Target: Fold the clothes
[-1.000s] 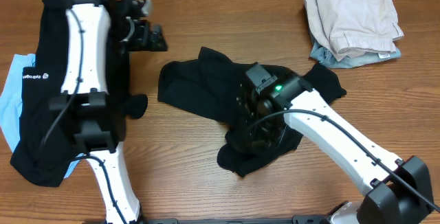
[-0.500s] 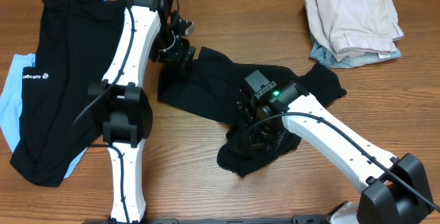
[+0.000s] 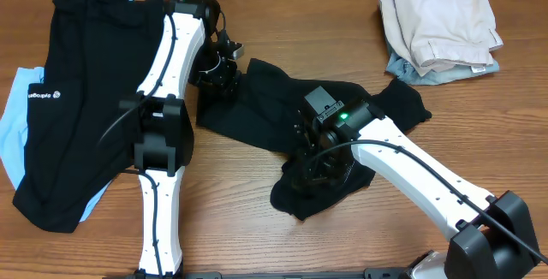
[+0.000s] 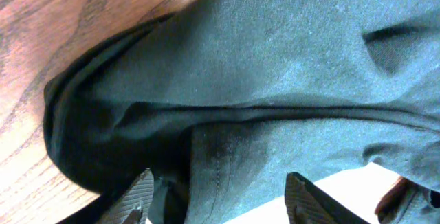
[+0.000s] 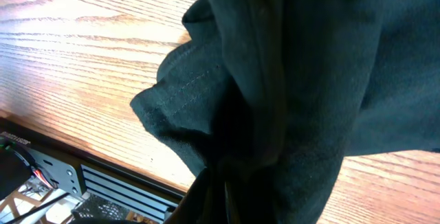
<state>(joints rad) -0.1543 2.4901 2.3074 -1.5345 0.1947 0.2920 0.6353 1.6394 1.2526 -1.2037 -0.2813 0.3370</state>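
A crumpled black garment point(image 3: 257, 108) lies across the middle of the table. My left gripper point(image 3: 224, 75) is open over its upper-left edge; in the left wrist view its two fingers point(image 4: 218, 200) straddle a fold of the dark cloth point(image 4: 275, 80). My right gripper point(image 3: 318, 161) is low on the garment's lower part, shut on bunched black cloth point(image 5: 275, 114) that hangs around its fingers point(image 5: 237, 196) in the right wrist view.
A black shirt with white print point(image 3: 60, 99) lies over a light blue garment point(image 3: 13, 133) at the left. A folded pile of beige and blue clothes point(image 3: 441, 22) sits at the back right. Bare wood table point(image 3: 231, 210) in front.
My left arm has moved a little to the right and down onto the black garment's upper-left edge. My right arm has stayed put, holding the cloth.
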